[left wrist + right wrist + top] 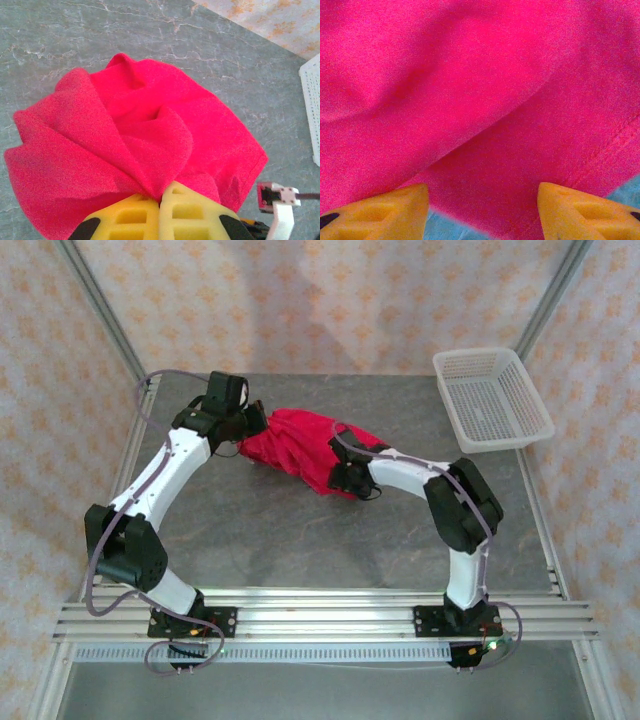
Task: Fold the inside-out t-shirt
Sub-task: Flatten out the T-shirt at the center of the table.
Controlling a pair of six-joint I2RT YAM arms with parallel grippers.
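Left wrist view gives us the left gripper [160,202] first: its two yellow pads [132,217] are pressed together with a gathered fold of the inside-out t-shirt [140,140] pinched between them, and the red cloth fans out from that pinch in deep pleats. Beyond the cloth we see the grey marbled table [75,30], and at the right edge a strip of the white mesh basket [312,110].

On the right wrist camera we find the right gripper [482,202] with its yellow fingertips [395,207] standing well apart, gripping nothing. The t-shirt [470,90] lies just ahead of and between them, a stitched hem running across at the right, with slivers of table [625,187] showing below it.

From above, we place the left gripper [243,430] at the left end of the bunched t-shirt [300,445] and the right gripper [345,475] at its near right end. The shirt sits in a crumpled heap towards the far middle of the table [300,540]. The basket [490,400] stands well apart at the far right corner.
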